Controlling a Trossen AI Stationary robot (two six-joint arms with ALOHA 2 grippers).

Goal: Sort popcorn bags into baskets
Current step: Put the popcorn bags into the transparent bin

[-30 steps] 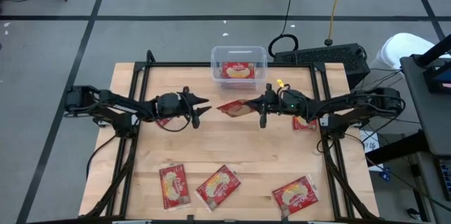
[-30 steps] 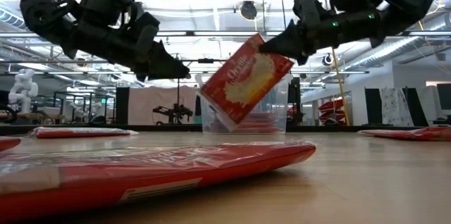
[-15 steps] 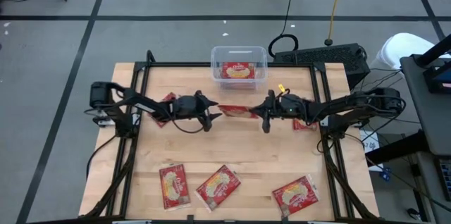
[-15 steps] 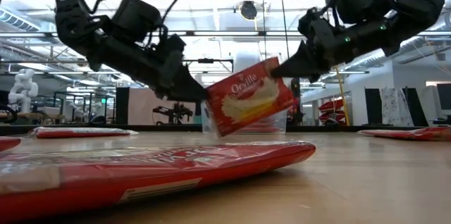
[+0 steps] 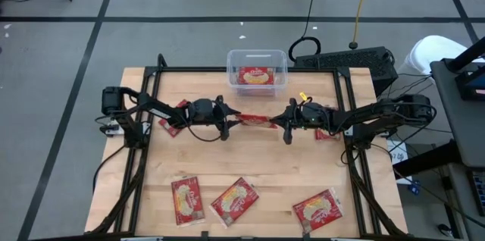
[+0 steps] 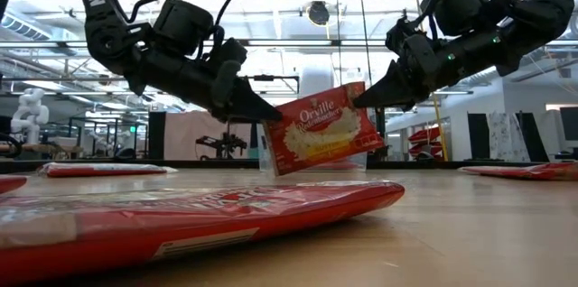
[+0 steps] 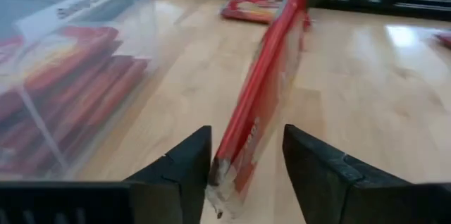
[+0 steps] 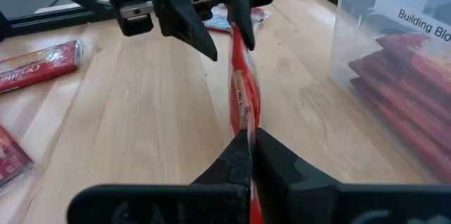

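The right gripper (image 5: 282, 122) pinches one popcorn bag (image 6: 323, 129) aloft (near the tub (image 5: 257, 69)); the left gripper's (image 5: 231, 121) spread fingers (image 7: 184, 164) straddle its other end.

Red-and-yellow popcorn bag (image 6: 323, 132) edge-up above table, near clear basket (image 5: 257, 61) with packets; others flat.
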